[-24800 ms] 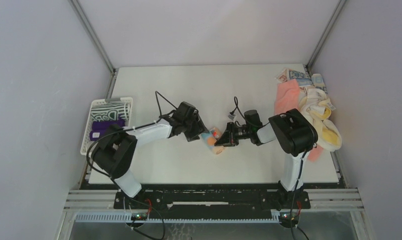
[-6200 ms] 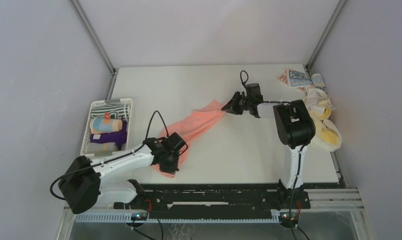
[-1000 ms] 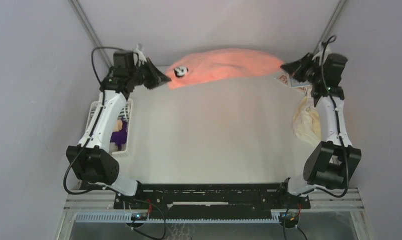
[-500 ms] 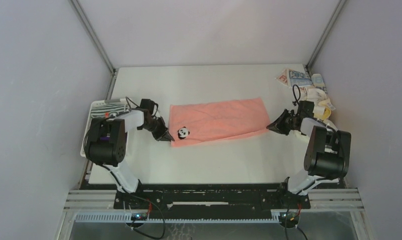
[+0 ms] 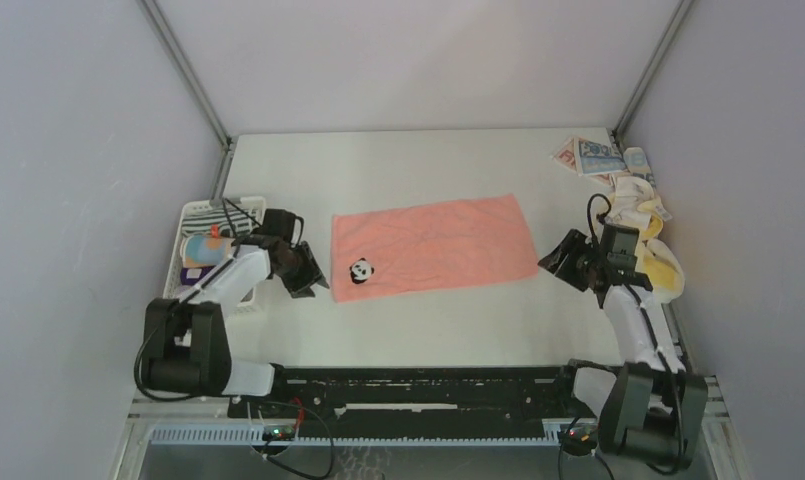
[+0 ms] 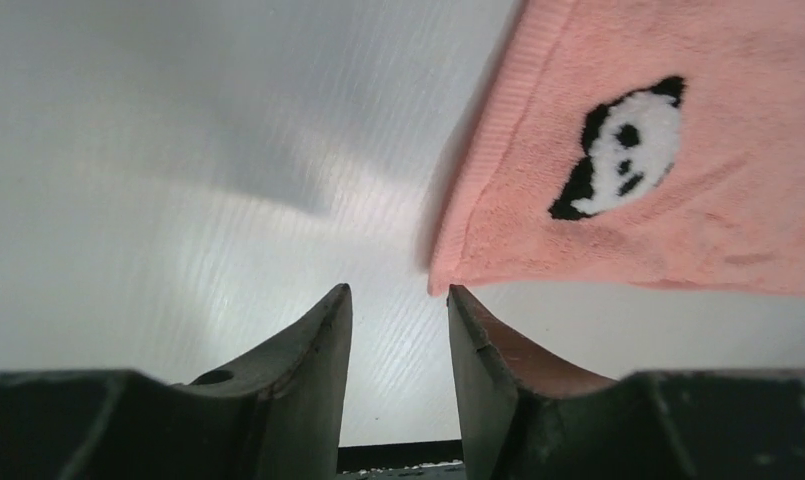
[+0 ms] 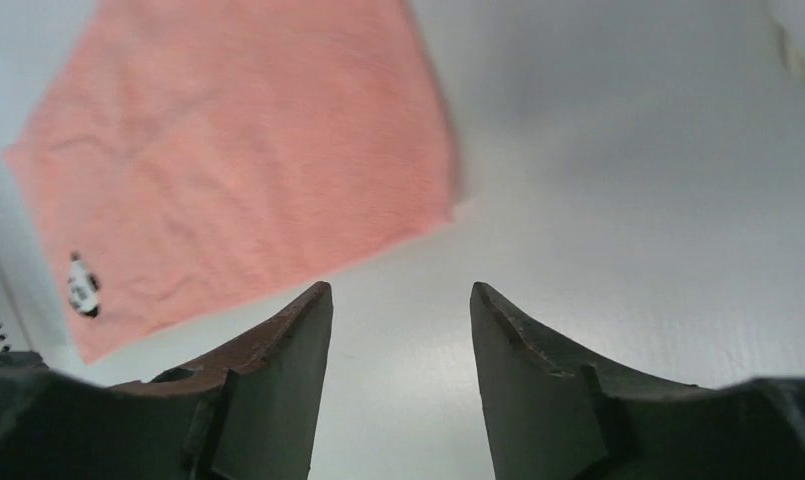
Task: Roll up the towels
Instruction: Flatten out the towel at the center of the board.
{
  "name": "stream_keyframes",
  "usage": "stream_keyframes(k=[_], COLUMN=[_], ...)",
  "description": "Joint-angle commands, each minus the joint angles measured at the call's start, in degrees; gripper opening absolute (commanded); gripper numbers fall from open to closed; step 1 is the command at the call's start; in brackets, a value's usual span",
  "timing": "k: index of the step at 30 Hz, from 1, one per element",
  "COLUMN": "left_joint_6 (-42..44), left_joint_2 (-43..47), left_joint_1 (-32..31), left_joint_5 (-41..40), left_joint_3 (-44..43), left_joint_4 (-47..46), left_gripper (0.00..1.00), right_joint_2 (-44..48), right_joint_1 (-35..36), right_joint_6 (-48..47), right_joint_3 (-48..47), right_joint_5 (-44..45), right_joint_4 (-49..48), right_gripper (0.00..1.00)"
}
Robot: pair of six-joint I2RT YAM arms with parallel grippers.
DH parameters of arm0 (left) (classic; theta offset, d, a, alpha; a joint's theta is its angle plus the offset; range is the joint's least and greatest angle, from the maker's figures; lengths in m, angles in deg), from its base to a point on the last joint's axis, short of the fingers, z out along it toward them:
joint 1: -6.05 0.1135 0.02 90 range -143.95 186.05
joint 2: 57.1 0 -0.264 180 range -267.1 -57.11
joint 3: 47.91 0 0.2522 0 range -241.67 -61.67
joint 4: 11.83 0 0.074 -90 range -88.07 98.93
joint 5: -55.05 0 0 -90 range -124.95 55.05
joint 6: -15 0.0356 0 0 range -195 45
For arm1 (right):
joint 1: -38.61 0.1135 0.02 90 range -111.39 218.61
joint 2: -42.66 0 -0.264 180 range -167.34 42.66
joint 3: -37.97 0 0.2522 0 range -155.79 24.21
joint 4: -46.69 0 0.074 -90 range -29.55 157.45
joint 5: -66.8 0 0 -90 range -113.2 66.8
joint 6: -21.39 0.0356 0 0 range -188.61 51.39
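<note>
We hold nothing; the salmon-pink towel (image 5: 433, 245) lies spread flat mid-scene.
Our left gripper (image 6: 398, 292) has its fingers apart on nothing, the towel's near-left corner just beyond them, by the panda patch (image 6: 618, 150). Our right gripper (image 7: 398, 288) is likewise parted and empty, just off the towel's near-right corner. Rolled towels (image 5: 210, 250) sit in the white basket (image 5: 190, 212) at left; loose towels (image 5: 643, 215) are heaped far right.

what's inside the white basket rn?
Visible: a rolled light-blue towel with orange patches, a green-and-white striped towel at the back and a bit of purple towel. The left arm covers the rest.
</note>
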Motion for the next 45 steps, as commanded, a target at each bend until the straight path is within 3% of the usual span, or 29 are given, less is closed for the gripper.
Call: stream_keyframes(k=[1,6,14,19,25,31,35,37,45], left_joint_6=[0.36,-2.69,-3.33,-4.89,-5.56,-4.85,-5.19,-5.49,-4.84], left_joint_2=[9.75,6.50,-9.68,-13.17,-9.09,1.87,11.98,12.75,-4.43], left_joint_1=[-3.75,-11.37,-11.50,-10.52,-8.52,-8.57,-8.91,-8.91,-6.19], left_joint_5=[-6.27,-1.11,2.46,2.51,0.97,0.66,1.43,2.71,5.89], left_joint_3=[-2.59,-7.57,-10.39,-5.50,6.52,13.14,8.11,4.03,-14.65], left_joint_4=[3.06,-3.30,-8.19,-11.21,-13.25,-10.71,-6.40,-6.78,-11.59], left_gripper=[0.46,0.43,0.32,0.31,0.31,0.35,0.41,0.47,0.45], right_joint_2=[6.76,-3.31,-18.69,-25.35,-17.24,-1.26,6.19,5.02,-20.17], right_joint_1=[4.11,5.47,3.26,1.03,-3.77,-3.75,-1.02,1.45,6.74], right_joint_6=[0.80,6.80,9.09,9.30,9.65,9.03,11.75,12.44,15.98], right_joint_3=[-0.69,-1.10,-2.67,-2.36,6.58,10.79,8.47,5.80,-10.32], right_joint_5=[-2.55,-12.67,-17.72,-17.79,-15.10,-13.37,-15.34,-14.54,-21.40], right_joint_4=[-4.94,-16.47,-25.50,-22.72,-17.47,-10.74,-13.81,-17.11,-33.30], right_gripper=[0.54,0.53,0.51,0.50,0.49,0.51,0.56,0.57,0.55])
